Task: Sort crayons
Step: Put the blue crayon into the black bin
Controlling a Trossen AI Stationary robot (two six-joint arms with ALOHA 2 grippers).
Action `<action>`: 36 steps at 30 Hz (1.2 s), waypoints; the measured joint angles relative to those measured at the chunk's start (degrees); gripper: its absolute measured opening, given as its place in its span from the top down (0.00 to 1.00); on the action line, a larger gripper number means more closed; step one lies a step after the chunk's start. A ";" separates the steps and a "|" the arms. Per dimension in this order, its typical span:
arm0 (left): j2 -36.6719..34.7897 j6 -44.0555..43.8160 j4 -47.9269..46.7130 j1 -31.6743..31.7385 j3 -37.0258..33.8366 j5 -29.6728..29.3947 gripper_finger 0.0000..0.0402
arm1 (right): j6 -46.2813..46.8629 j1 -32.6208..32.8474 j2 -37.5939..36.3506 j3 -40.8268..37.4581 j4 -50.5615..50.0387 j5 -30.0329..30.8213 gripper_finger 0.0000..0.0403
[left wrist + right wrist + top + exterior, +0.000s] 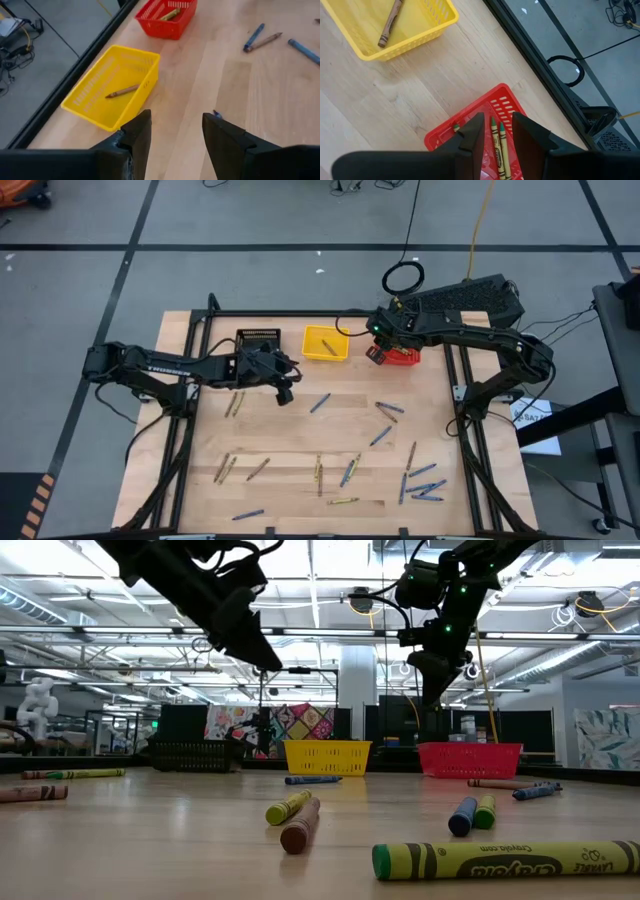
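Crayons, blue, olive and brown, lie scattered over the wooden table [300, 440], for example a blue one [320, 402] and a brown one [258, 469]. Three small mesh baskets stand along the far edge: black [259, 340], yellow [325, 343] and red [405, 358]. A brown crayon [122, 91] lies in the yellow basket [90, 107]. At least three olive-green crayons [496, 145] lie in the red basket [440, 140]. My left gripper [176, 122] hangs open and empty above the table between the black and yellow baskets. My right gripper [498, 122] hangs over the red basket, its fingers apart with nothing between them.
Black frame rails [300, 313] run along the table's far edge and sides. Near the front edge lie more crayons, among them a large olive one [500, 860] close to the low camera. A black case [470, 298] and cables lie on the floor beyond the table.
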 joint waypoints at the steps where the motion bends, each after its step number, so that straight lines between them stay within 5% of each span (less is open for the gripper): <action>1: 0.00 0.00 0.24 0.00 0.00 -0.09 0.56 | 0.00 0.00 0.00 0.00 0.00 0.00 0.79; 14: -0.02 -9.19 11.47 0.97 0.00 -8.22 0.56 | 1.66 0.00 0.00 0.02 -1.42 -0.11 0.79; 25: 0.71 -16.66 11.34 2.64 0.00 -4.29 0.56 | 1.73 0.00 0.02 0.02 -2.18 -0.13 0.79; 36: 0.79 -13.64 11.94 2.69 0.00 -4.49 0.56 | 1.75 0.00 0.02 0.02 -2.19 -0.13 0.79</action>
